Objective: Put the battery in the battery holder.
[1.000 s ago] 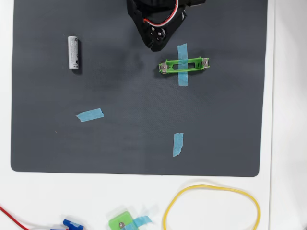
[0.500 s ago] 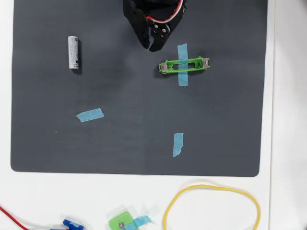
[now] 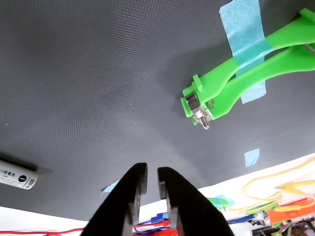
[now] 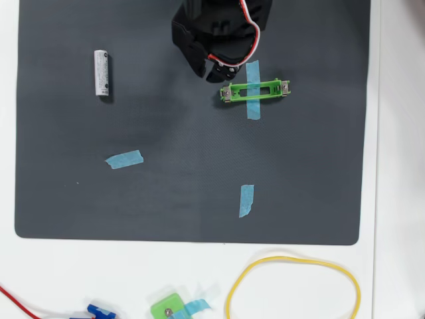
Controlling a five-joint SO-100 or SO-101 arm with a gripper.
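While the arm's black body hides its tips from above, the pincer (image 3: pixel 151 178) shows a narrow gap, holding nothing. White-silver battery (image 4: pixel 101 72), cut off in the wrist view, lies far left; taped green battery holder (image 4: pixel 255 90) sits just right. Arm has shifted toward the holder.

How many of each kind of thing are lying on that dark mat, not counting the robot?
Battery: 1
Green battery holder: 1
Blue tape pieces: 3, one of them across the holder
Total: 5
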